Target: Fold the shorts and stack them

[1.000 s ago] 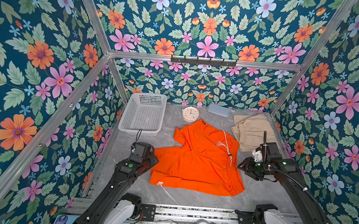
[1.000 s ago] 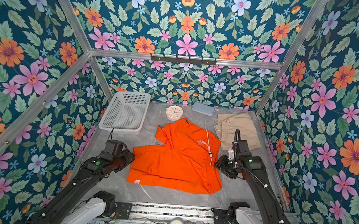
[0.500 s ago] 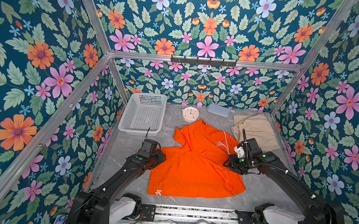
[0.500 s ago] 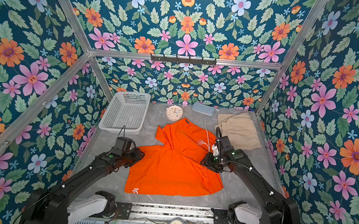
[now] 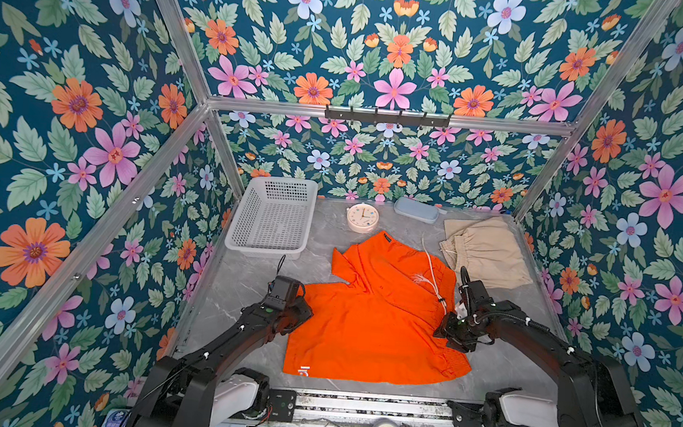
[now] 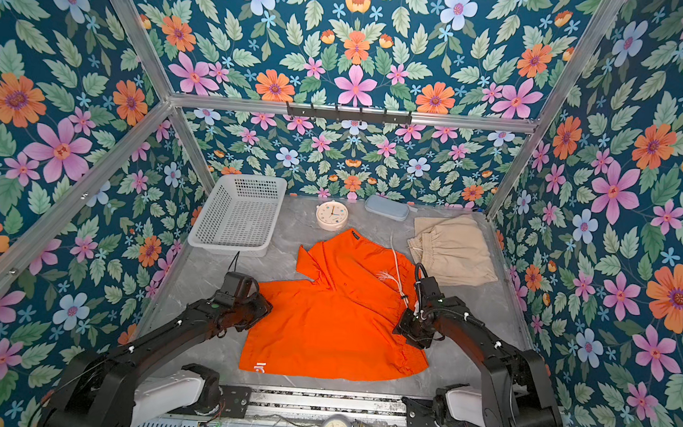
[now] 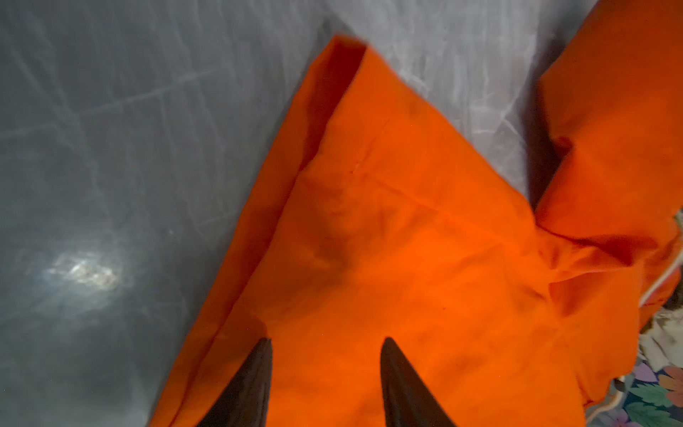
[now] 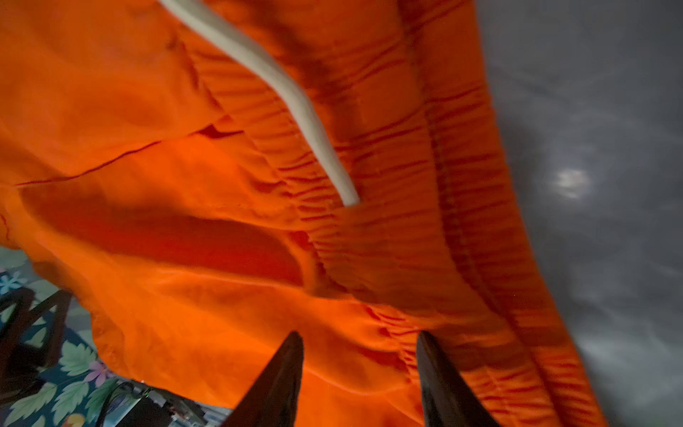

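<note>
Lying rumpled on the worktop [image 5: 238, 281], orange shorts [image 5: 363, 333]; left pincer [image 7: 325, 340] over a leg edge [image 7: 255, 258], right pincer [image 8: 359, 332] over the waistband [image 8: 406, 185]. Both pincers half apart, clamping nothing.

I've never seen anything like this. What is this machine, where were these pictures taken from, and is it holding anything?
Two black robot arms work over a grey table. Two wide pictures look down from overhead; the two close-ups come from cameras on the arms' wrists. On the table lie spread orange shorts, folded beige shorts, a white basket, a small clock and a blue case. The left pincer and right pincer stand open at opposite edges of the orange shorts, gripping nothing visible.
</note>
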Robot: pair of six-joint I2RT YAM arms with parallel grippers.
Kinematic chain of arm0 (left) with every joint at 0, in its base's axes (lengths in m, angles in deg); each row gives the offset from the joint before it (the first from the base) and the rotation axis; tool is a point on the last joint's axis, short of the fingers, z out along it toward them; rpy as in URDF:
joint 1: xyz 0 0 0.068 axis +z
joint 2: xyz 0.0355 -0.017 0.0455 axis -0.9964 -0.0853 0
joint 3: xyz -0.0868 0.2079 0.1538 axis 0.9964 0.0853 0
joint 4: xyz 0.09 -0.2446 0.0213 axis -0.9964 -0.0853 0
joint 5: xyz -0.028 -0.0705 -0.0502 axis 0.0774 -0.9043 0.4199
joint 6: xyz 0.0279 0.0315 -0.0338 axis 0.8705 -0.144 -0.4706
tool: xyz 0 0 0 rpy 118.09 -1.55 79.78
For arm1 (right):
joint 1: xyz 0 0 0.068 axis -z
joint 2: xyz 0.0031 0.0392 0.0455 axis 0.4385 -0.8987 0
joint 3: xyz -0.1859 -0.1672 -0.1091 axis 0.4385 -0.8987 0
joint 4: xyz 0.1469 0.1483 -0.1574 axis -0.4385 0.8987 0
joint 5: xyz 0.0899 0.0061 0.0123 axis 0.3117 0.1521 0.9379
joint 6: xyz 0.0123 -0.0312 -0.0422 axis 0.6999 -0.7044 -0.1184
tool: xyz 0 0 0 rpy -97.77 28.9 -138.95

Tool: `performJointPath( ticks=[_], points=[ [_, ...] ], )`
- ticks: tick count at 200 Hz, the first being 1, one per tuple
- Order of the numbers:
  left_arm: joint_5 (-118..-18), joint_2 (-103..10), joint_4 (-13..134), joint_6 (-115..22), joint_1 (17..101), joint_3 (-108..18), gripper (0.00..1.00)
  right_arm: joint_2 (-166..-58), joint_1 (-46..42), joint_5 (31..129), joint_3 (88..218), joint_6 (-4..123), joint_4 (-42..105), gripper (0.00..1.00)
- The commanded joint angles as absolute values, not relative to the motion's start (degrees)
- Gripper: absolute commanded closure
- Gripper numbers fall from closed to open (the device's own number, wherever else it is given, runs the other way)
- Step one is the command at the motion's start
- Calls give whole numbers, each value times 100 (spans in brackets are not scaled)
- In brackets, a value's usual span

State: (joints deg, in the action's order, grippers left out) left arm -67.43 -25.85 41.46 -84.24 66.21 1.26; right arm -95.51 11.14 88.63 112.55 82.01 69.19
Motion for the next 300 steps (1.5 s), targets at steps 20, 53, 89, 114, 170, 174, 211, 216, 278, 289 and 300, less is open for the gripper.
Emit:
performJointPath(
  ticks=[20,53,89,114,170,174,211,216,278,289,300],
  points=[
    [-6832,-2561,4636,-7914,6617,-583,44,-8784,1114,8685,11956,8126,7345,49],
    [-7071,-3673,5222,-7402,6620,-1446,39,-9526,1110,8775,12983,7674,6773,49],
    [-7417,-5070,5898,-7356,6602,-2209,33,-11009,1109,8917,14047,7394,6302,49],
    [-7556,-5879,6053,-7283,6594,-2725,30,-11992,1158,8812,14711,7167,6287,49],
    [-7397,-7051,6299,-7232,6597,-3384,37,-13289,1246,8940,15361,6988,6232,49],
    [-7397,-7113,6311,-7229,6601,-3418,41,-13338,1247,8931,15382,6985,6232,49],
    [-7235,-7188,6172,-7088,6595,-3603,74,-13784,1432,8817,15493,7018,6295,49],
    [-7161,-7105,6163,-7028,6602,-3591,79,-13855,1473,8816,15522,7023,6338,50],
    [-6191,-4892,7702,-5936,6560,-1968,99,-14119,1525,8767,15495,7129,6412,59],
    [-6011,-4538,7901,-5969,6560,-1532,98,-14134,1520,8761,15472,7126,6422,59],
    [-5871,-4299,7793,-6055,6560,-1222,94,-14141,1521,8780,15443,7131,6418,59]
  ],
)
